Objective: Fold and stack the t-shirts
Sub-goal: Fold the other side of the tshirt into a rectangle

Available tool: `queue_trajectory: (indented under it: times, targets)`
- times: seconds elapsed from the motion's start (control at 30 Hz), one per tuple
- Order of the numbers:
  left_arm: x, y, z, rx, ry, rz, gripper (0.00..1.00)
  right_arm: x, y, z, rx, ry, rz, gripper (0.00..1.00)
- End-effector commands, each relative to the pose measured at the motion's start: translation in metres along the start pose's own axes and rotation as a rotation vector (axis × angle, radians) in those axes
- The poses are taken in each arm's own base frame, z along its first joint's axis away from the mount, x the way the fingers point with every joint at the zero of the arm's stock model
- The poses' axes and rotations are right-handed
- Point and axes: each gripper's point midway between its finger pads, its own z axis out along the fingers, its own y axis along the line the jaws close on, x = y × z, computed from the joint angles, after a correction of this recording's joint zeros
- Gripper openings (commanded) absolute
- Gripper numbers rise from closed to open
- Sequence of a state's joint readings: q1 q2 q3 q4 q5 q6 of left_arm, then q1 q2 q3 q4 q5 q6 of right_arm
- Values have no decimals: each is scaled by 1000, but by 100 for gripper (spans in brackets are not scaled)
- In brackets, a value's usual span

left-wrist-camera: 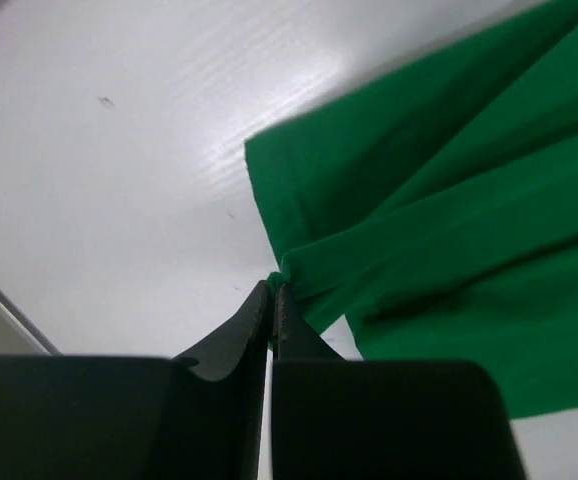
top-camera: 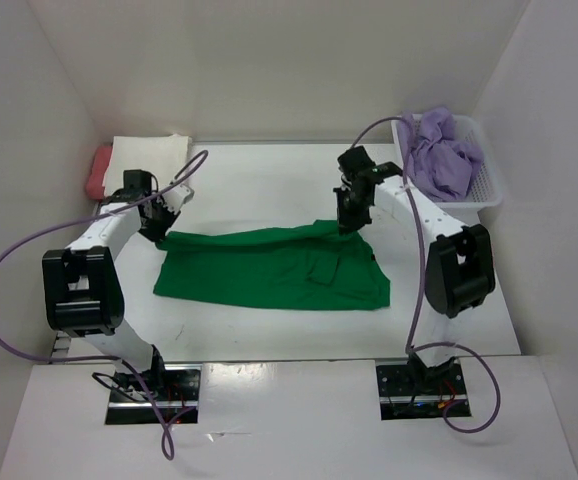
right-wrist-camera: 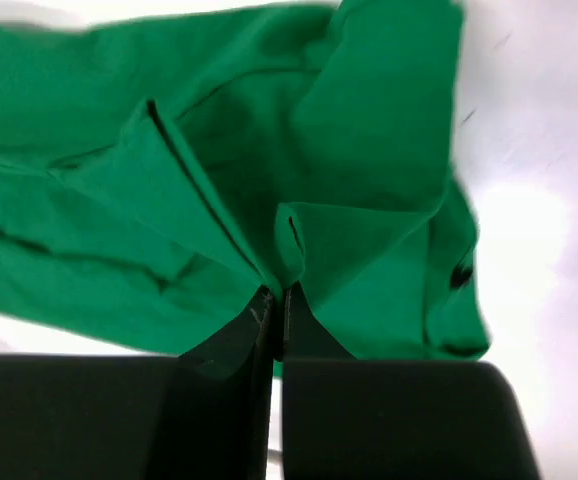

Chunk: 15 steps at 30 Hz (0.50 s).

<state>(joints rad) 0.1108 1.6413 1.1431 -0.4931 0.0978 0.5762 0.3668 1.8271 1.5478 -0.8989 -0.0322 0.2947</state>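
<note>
Pressed together, my left claw (top-camera: 161, 238) pinches a bunched corner at the left end of the green shirt (top-camera: 269, 270); in the left wrist view the cloth gathers right at the closed tips and fans out to the right of the frame. My right claw (top-camera: 349, 226) is also closed on cloth, gripping a fold at the shirt's upper right edge, with creases running away from the tips in the right wrist view. The shirt lies stretched between the two claws across the middle of the white surface (top-camera: 269, 180), its upper edge taut and its lower part spread flat. At the upper left of the overhead frame a cream shirt (top-camera: 149, 152) sits folded with a salmon-red shirt (top-camera: 100, 170) just beside it. At the upper right, a purple shirt (top-camera: 441, 150) lies crumpled in a white basket (top-camera: 489, 190).
</note>
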Motion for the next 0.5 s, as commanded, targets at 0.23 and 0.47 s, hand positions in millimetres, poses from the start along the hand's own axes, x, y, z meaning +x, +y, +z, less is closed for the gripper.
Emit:
queue_trajectory:
  times: [0.23, 0.47]
  targets:
    - [3, 8, -26, -58, -2, 78, 0, 60, 11, -38, -38, -47, 30, 0]
    - [-91, 37, -28, -148, -316, 71, 2, -1, 3, -27, 57, -155, 63, 0]
